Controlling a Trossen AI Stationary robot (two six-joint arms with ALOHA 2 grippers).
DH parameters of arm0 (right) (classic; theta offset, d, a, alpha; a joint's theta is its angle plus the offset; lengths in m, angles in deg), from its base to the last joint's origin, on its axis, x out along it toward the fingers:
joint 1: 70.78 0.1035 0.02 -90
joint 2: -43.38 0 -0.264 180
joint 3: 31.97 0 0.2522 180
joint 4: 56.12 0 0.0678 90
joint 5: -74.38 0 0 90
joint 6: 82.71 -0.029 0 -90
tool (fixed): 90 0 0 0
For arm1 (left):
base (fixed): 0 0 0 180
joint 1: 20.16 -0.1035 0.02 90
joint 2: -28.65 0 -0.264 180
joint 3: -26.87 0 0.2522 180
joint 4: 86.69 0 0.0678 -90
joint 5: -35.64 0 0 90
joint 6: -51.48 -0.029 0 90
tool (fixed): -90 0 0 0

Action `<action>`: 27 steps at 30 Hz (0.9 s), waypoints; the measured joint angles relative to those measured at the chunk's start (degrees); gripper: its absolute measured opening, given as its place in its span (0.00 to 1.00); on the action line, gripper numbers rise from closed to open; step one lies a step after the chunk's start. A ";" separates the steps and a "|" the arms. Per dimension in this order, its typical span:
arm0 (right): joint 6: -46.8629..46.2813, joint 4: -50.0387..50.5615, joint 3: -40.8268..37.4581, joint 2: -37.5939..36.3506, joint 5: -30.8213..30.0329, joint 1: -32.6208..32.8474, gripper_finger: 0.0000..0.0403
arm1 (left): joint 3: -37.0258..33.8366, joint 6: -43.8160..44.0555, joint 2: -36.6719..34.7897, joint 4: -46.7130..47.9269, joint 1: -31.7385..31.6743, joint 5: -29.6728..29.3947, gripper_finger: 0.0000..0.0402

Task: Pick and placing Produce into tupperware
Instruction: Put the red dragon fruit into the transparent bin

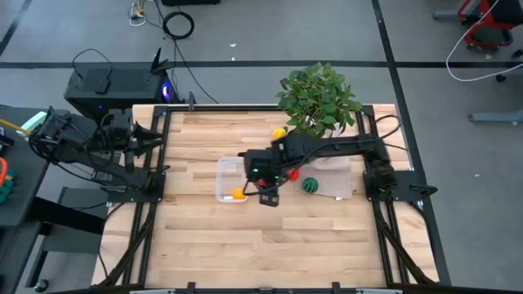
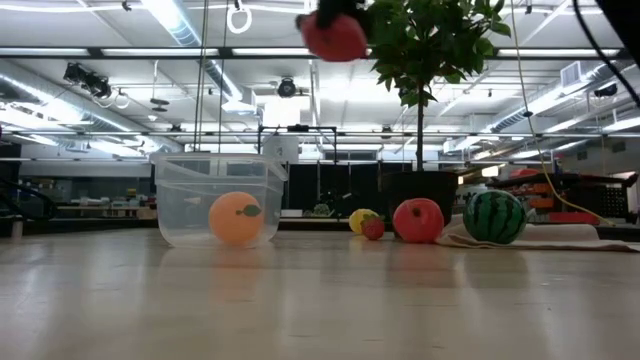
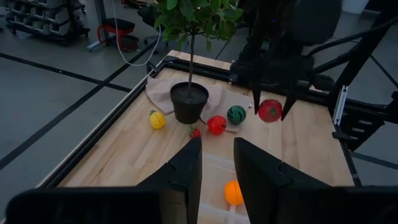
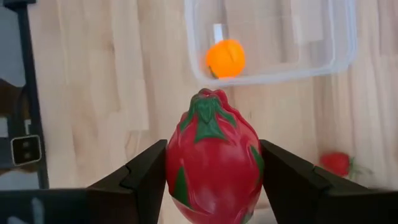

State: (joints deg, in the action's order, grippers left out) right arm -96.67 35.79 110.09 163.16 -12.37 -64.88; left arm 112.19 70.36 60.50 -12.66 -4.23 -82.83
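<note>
High view: right gripper [image 1: 269, 194] is over the table's middle, tupperware [image 1: 231, 179] at its 10 o'clock, just beside.

Low view: red fruit [image 2: 334, 36] hangs high, at 1 o'clock from the tupperware [image 2: 215, 200], which holds an orange [image 2: 236, 218].

Left wrist view: left gripper [image 3: 216, 163] fingers stand slightly apart, holding nothing.

Right wrist view: right gripper [image 4: 213, 171] is clamped on the red fruit [image 4: 213, 164]; tupperware [image 4: 270, 38] at 12 o'clock.

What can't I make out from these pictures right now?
- Right gripper: its finger bases are cut off by the right wrist view's bottom edge.
- Left gripper: out of sight in the low view.
- Tupperware: the right arm covers part of it in the high view.
</note>
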 joint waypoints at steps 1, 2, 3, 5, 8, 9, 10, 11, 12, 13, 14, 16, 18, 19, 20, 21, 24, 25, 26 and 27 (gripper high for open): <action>0.45 1.00 2.61 1.87 -0.01 -0.38 0.58 | 0.01 0.00 0.00 0.02 -0.01 0.00 0.25; 0.83 1.81 4.80 3.30 -0.06 -0.74 0.58 | -0.01 0.00 0.00 0.02 0.01 0.00 0.25; 1.02 2.74 6.69 5.03 -0.14 -1.09 0.58 | 0.01 0.00 0.00 0.02 -0.01 0.00 0.25; 0.81 0.30 5.62 5.47 0.19 -1.82 0.58 | -0.01 0.00 0.00 0.01 0.01 0.00 0.25; 0.71 -1.24 5.97 6.76 0.08 -2.20 0.58 | -0.01 0.00 0.01 0.02 0.01 0.00 0.25; 0.76 -2.28 6.08 7.44 0.02 -2.17 0.58 | 0.00 0.00 0.02 0.03 0.00 0.02 0.25; 0.72 -4.44 6.10 7.85 0.05 -2.15 0.58 | 0.01 0.00 0.00 0.04 -0.01 0.00 0.25; 0.65 -7.00 6.07 8.20 0.05 -2.16 0.58 | 0.01 -0.02 0.00 0.00 0.01 0.00 0.25; 0.31 -9.34 6.07 8.81 -0.07 -2.16 0.58 | 0.01 -0.04 0.02 0.04 0.00 0.00 0.25; -0.05 -11.88 6.07 9.19 -0.14 -2.16 0.58 | 0.01 -0.02 0.02 0.04 0.01 0.00 0.25; -0.54 -14.32 6.07 9.51 -0.19 -2.18 0.58 | 0.01 -0.02 0.00 0.02 0.00 0.00 0.25; -1.21 -17.56 6.18 10.52 -0.21 -2.18 0.58 | 0.01 0.00 0.01 0.07 0.01 0.02 0.25; -1.29 -19.09 6.18 11.92 -0.47 -2.17 0.58 | 0.01 0.00 0.00 0.05 -0.01 0.07 0.25; -1.27 -20.36 6.17 12.60 -1.17 -2.14 0.58 | 0.01 0.00 0.00 0.07 0.01 0.09 0.25; -1.25 -21.12 6.12 13.39 -2.15 -2.09 0.58 | 0.01 -0.02 0.00 0.04 0.01 0.11 0.25; -0.98 -21.91 6.09 14.19 -3.11 -2.05 0.58 | 0.01 -0.02 0.00 0.04 -0.01 0.11 0.25; -0.19 -25.79 6.07 16.11 -4.85 -1.92 0.58 | 0.01 -0.01 0.00 0.06 0.01 0.13 0.25; 0.14 -26.65 6.07 16.52 -5.84 -1.82 0.58 | 0.01 -0.02 0.00 0.04 0.00 0.13 0.25; 0.41 -26.75 6.07 17.12 -7.10 -1.73 0.58 | 0.01 -0.02 0.00 0.05 0.01 0.16 0.25; 0.54 -26.87 6.07 17.66 -8.00 -1.70 0.58 | 0.01 -0.02 0.00 0.06 0.01 0.17 0.25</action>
State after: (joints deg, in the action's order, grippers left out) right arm -96.13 8.92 116.16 180.82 -20.37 -66.58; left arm 112.20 70.33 60.50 -12.59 -4.22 -82.65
